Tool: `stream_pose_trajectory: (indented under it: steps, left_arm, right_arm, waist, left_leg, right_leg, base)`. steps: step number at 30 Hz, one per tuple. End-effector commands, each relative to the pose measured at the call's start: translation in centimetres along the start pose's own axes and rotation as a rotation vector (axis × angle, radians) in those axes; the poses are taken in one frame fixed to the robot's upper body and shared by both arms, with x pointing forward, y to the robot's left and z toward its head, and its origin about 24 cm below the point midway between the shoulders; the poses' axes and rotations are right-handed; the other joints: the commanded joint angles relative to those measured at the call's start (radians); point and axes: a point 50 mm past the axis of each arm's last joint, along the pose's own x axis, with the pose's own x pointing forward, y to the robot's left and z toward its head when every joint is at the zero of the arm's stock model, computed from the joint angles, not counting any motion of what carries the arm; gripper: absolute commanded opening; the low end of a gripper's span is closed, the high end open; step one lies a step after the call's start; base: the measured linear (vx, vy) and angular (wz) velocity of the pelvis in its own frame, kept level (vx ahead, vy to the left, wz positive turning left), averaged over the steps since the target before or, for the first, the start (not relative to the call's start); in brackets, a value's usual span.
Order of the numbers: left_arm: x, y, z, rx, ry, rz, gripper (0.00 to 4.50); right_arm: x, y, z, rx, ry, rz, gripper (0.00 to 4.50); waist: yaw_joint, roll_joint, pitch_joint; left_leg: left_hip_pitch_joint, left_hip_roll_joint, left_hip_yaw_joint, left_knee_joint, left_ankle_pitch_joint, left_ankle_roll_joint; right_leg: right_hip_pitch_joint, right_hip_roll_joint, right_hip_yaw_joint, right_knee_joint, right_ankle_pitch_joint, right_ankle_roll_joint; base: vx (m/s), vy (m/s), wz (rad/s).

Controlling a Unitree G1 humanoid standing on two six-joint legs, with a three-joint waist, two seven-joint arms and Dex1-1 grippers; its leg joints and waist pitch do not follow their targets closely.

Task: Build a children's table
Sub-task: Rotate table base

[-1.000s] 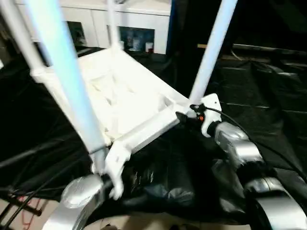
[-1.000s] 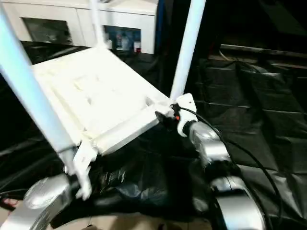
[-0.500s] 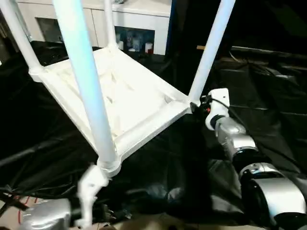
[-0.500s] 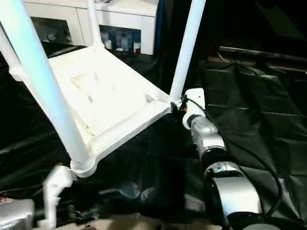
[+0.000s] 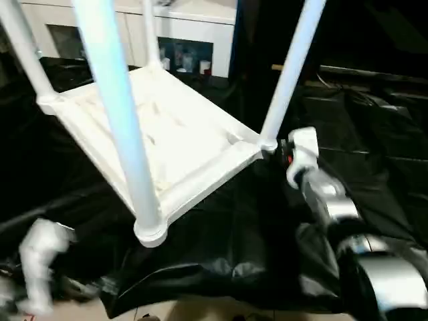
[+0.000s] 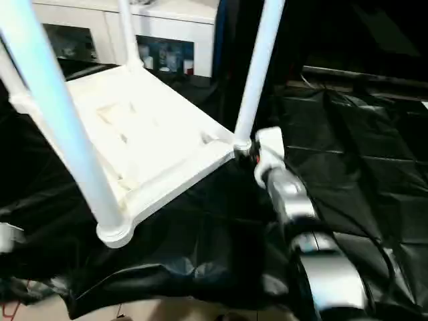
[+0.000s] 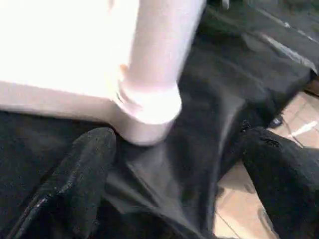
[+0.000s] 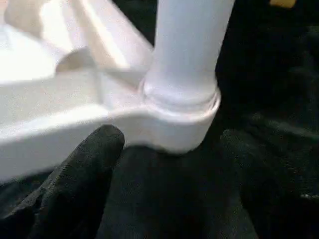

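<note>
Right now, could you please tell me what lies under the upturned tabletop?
The tabletop rests on black sheeting that spreads out past its edges. Whatever lies beneath that sheeting, and directly under the tabletop's middle, is covered.

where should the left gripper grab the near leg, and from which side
Probably low on the near leg, just above its socket in the tabletop. The round upright tube suits open jaws closing across it, coming level from the robot's left, where the left gripper is.

The right forearm [image 5: 334, 214] is rounded silver metal in jointed segments — a white housing [image 5: 302, 150] caps its wrist, with a small red mark and a thin black cable [image 6: 374, 257] alongside. Each pincer's fingers [image 8: 75, 184] are matte black, blunt and softly textured.
</note>
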Motion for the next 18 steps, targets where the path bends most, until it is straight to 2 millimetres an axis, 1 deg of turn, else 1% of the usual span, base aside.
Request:
stream_pose_trajectory:
  steps: [1, 2, 3, 4, 5, 6, 7, 8, 9, 10, 11, 12, 13, 14, 15, 16, 17, 18]
  left_arm:
    - [0.6, 0.5, 1.0, 0.027, -0.037, 0.004, 4.46]
    - [1.0, 0.8, 1.4, 0.036, -0.055, 0.005, 4.46]
    - [2.5, 1.3, 1.9, 0.037, -0.093, -0.003, 4.46]
    - [2.5, 1.3, 1.9, 0.037, -0.093, -0.003, 4.46]
    - [3.8, 1.7, 2.5, 0.044, -0.135, -0.018, 4.46]
    - [4.4, 1.8, 2.8, 0.049, -0.156, -0.024, 4.46]
    - [4.8, 1.9, 3.2, 0.047, -0.181, -0.035, 4.46]
    - [5.5, 2.0, 3.7, 0.040, -0.218, -0.051, 4.46]
    - [6.6, 2.1, 4.4, 0.033, -0.263, -0.071, 4.46]
    - [6.8, 2.1, 4.5, 0.034, -0.268, -0.074, 4.46]
    - [7.9, 1.9, 4.7, 0.039, -0.277, -0.088, 4.46]
    - [9.5, 1.6, 4.9, 0.054, -0.284, -0.109, 4.46]
    - [9.5, 1.6, 4.9, 0.054, -0.284, -0.109, 4.46]
    - [10.1, 1.4, 5.1, 0.054, -0.292, -0.121, 4.46]
    - [10.7, 1.2, 5.2, 0.045, -0.302, -0.135, 4.46]
    - [11.1, 0.9, 5.3, 0.038, -0.308, -0.154, 4.46]
    - [12.0, 0.1, 5.5, 0.024, -0.315, -0.204, 4.46]
    - [12.0, 0.1, 5.5, 0.024, -0.315, -0.204, 4.46]
  right_arm:
    - [-0.1, -0.1, 0.3, -0.010, -0.017, 0.006, 3.68]
    - [-0.2, 0.0, 0.1, -0.008, -0.015, 0.007, 3.68]
    - [-0.3, 0.1, -0.3, -0.005, -0.003, -0.008, 3.68]
    - [-0.3, 0.1, -0.3, -0.005, -0.003, -0.008, 3.68]
    - [-0.3, 0.3, -0.6, 0.003, 0.003, -0.029, 3.68]
    - [-0.3, 0.4, -0.8, 0.007, 0.003, -0.039, 3.68]
    - [-0.3, 0.5, -0.9, 0.014, 0.006, -0.048, 3.68]
    - [-0.3, 0.6, -1.1, 0.012, 0.012, -0.059, 3.68]
    - [-0.2, 0.8, -1.2, 0.010, 0.021, -0.067, 3.68]
    - [-0.1, 0.9, -1.2, 0.010, 0.022, -0.068, 3.68]
    - [0.0, 1.1, -1.2, 0.014, 0.026, -0.070, 3.68]
    - [0.2, 1.6, -1.2, 0.013, 0.033, -0.059, 3.68]
    - [0.2, 1.6, -1.2, 0.013, 0.033, -0.059, 3.68]
    - [0.3, 1.9, -1.2, 0.010, 0.035, -0.048, 3.68]
    - [0.4, 2.3, -1.2, 0.007, 0.036, -0.035, 3.68]
    - [0.5, 2.5, -1.2, 0.005, 0.037, -0.027, 3.68]
    - [0.7, 3.2, -1.2, 0.002, 0.040, -0.008, 3.68]
    - [0.7, 3.2, -1.2, 0.002, 0.040, -0.007, 3.68]
  waist:
    - [-0.002, 0.029, -0.055]
    - [-0.001, 0.028, -0.055]
    - [0.001, 0.027, -0.054]
    - [0.004, 0.027, -0.054]
    - [0.003, 0.030, -0.056]
    - [0.001, 0.037, -0.056]
    - [0.005, 0.051, -0.059]
    - [0.002, 0.044, -0.061]
    - [0.002, 0.051, -0.062]
    - [0.000, 0.045, -0.059]
    - [0.001, 0.042, -0.062]
    - [-0.002, 0.048, -0.061]
    - [-0.002, 0.045, -0.062]
    - [0.000, 0.047, -0.064]
    - [-0.003, 0.049, -0.065]
    - [-0.003, 0.049, -0.065]
    - [-0.003, 0.050, -0.065]
    - [-0.002, 0.047, -0.066]
  left_leg:
    - [0.009, -0.016, 0.023, -0.075, -0.347, 0.018]
    - [0.005, -0.018, 0.022, -0.075, -0.339, 0.015]
    - [0.002, -0.019, 0.020, -0.076, -0.329, 0.010]
    - [0.007, -0.020, 0.022, -0.075, -0.327, 0.008]
    - [0.006, -0.020, 0.021, -0.073, -0.322, 0.003]
    - [0.001, -0.021, 0.019, -0.076, -0.317, -0.008]
    - [0.005, -0.022, 0.018, -0.073, -0.313, -0.015]
    - [0.007, -0.024, 0.022, -0.070, -0.303, -0.015]
    - [0.001, -0.026, 0.020, -0.069, -0.292, -0.019]
    - [0.000, -0.027, 0.020, -0.069, -0.298, -0.018]
    - [-0.002, -0.027, 0.019, -0.066, -0.291, -0.017]
    - [-0.001, -0.028, 0.020, -0.065, -0.283, -0.014]
    - [0.000, -0.028, 0.021, -0.063, -0.282, -0.010]
    - [-0.005, -0.028, 0.020, -0.063, -0.267, -0.008]
    - [-0.006, -0.027, 0.020, -0.063, -0.260, -0.007]
    - [-0.005, -0.027, 0.020, -0.062, -0.260, -0.007]
    - [-0.006, -0.026, 0.020, -0.062, -0.257, -0.007]
    - [-0.004, -0.025, 0.020, -0.062, -0.258, -0.005]
  right_leg:
    - [0.040, -0.021, 0.012, -0.067, -0.273, -0.185]
    - [0.045, -0.023, 0.013, -0.065, -0.273, -0.188]
    - [0.049, -0.024, 0.012, -0.066, -0.287, -0.178]
    - [0.045, -0.024, 0.013, -0.069, -0.297, -0.173]
    - [0.047, -0.028, 0.015, -0.065, -0.292, -0.179]
    - [0.051, -0.027, 0.012, -0.067, -0.303, -0.173]
    - [0.050, -0.028, 0.013, -0.064, -0.290, -0.176]
    - [0.049, -0.026, 0.014, -0.064, -0.257, -0.186]
    - [0.055, -0.027, 0.013, -0.060, -0.237, -0.196]
    - [0.055, -0.026, 0.011, -0.063, -0.258, -0.193]
    - [0.059, -0.029, 0.013, -0.061, -0.272, -0.188]
    - [0.057, -0.026, 0.013, -0.065, -0.281, -0.182]
    - [0.056, -0.026, 0.013, -0.066, -0.284, -0.180]
    - [0.060, -0.030, 0.014, -0.063, -0.283, -0.180]
    - [0.060, -0.028, 0.014, -0.063, -0.282, -0.180]
    - [0.058, -0.028, 0.013, -0.064, -0.282, -0.182]
    - [0.059, -0.029, 0.013, -0.062, -0.278, -0.185]
    - [0.057, -0.028, 0.013, -0.062, -0.278, -0.186]
  base:
    - [0.000, 0.000, 0.00]
    - [0.000, 0.000, 0.00]
    - [0.000, 0.000, 0.00]
    - [0.000, 0.000, 0.00]
    - [0.000, 0.000, 0.00]
    - [0.000, 0.000, 0.00]
    - [0.000, 0.000, 0.00]
    - [0.000, 0.000, 0.00]
    - [0.000, 0.000, 0.00]
    - [0.000, 0.000, 0.00]
    - [0.000, 0.000, 0.00]
    - [0.000, 0.000, 0.00]
    - [0.000, 0.000, 0.00]
    - [0.000, 0.000, 0.00]
    - [0.000, 0.000, 0.00]
    - [0.000, 0.000, 0.00]
    - [0.000, 0.000, 0.00]
    - [0.000, 0.000, 0.00]
